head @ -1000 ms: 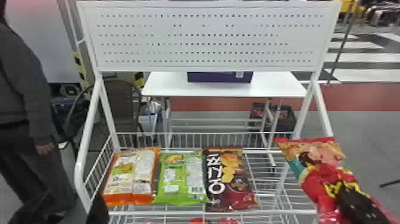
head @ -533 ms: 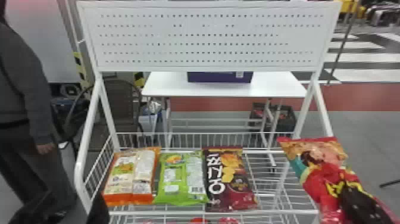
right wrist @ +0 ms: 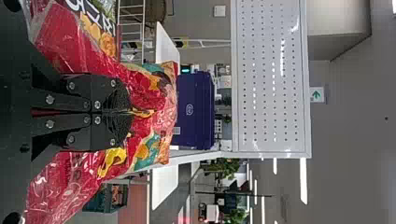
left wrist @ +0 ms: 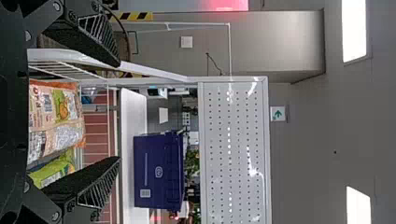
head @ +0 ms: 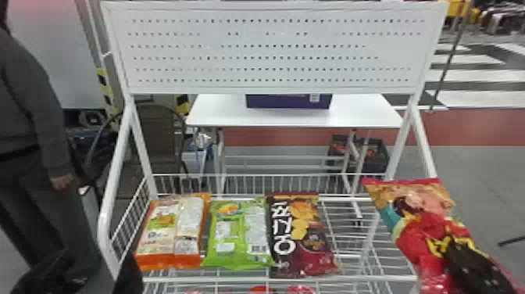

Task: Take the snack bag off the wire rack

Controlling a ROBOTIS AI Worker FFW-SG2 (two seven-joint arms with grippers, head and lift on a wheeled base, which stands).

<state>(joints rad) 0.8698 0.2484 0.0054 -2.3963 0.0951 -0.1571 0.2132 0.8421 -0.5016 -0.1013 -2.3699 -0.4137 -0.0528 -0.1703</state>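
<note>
Slightly shifted since the last head frame, the red snack bag [head: 414, 219] and your right gripper [head: 451, 240] overlap the wire rack's [head: 281, 278] front-right corner. You have open wire grid between the dark bag [head: 302, 234] and the right edge. Along the front edge, green [head: 238, 230] and orange bags [head: 172, 226] lie toward the left edge; your left gripper [head: 97, 268] is by the front-left corner.

Left wrist view: your fingers [left wrist: 95, 179] stand wide apart, touching neither bag.

Right wrist view: your fingers [right wrist: 114, 100] are clamped on the red snack bag, its end jutting past them.
</note>
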